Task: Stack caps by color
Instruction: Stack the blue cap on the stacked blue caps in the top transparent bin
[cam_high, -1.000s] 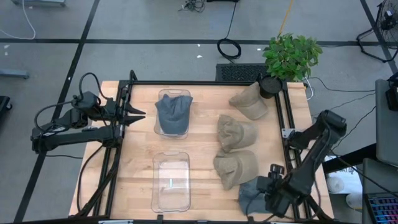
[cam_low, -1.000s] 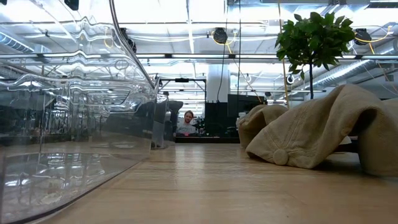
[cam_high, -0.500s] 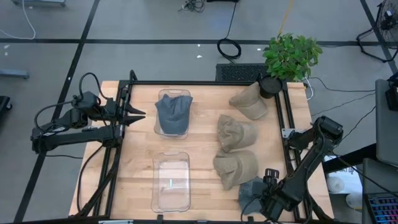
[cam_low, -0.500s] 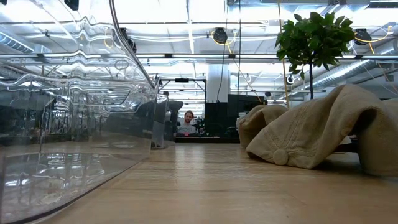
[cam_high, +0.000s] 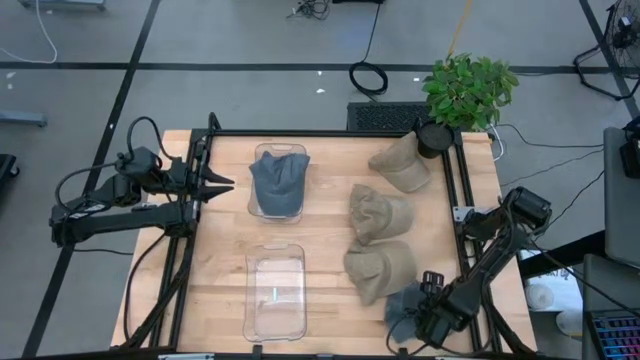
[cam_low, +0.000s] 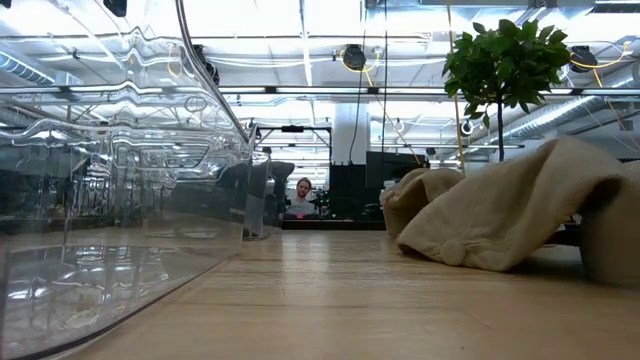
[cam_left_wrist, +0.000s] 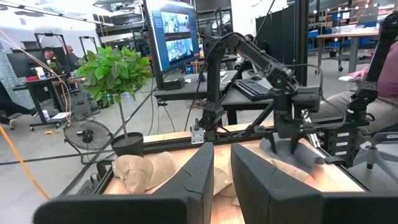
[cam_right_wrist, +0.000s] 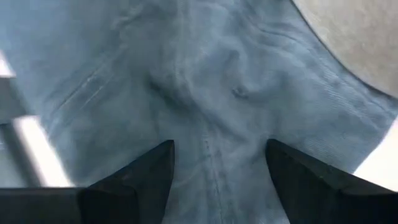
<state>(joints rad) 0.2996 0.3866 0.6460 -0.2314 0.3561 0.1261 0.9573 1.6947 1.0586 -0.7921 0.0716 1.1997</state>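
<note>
Blue-grey cap (cam_high: 403, 306), lower right of frame | right gripper (cam_high: 425, 322) lowered onto it since a second ago, fingers spread | grasp judged imminent | left gripper (cam_high: 222, 184) nearly pressed together, idle.

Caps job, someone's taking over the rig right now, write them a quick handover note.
Right gripper: open, just above the blue-grey cap at the table's near right corner.
Left gripper: parked at the left edge, fingers nearly closed, holding nothing.
Done: one blue-grey cap in the far bin.
Left: three tan caps lie loose in a row on the right; the near bin has no caps.
</note>
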